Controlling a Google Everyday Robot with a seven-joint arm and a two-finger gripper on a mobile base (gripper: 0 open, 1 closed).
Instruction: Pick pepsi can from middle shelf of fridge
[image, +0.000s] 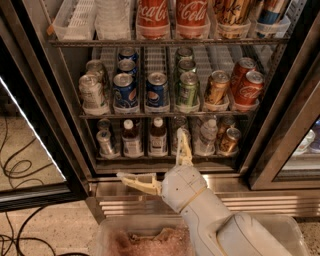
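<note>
Fridge interior, four pepsi cans on middle shelf, three green cans alongside, two red cans, gripper held below them, spread wide, empty, arm angled upward.

One camera sits high behind the arm, close to the open fridge, facing forward and tilted somewhat down. The gripper, fingers spread wide, shows low in the middle of the view, in front of the steel base panel. Above and beyond the gripper, three shelves fill the frame, with the middle shelf straight above it. Below the gripper, the arm runs off the bottom edge.
</note>
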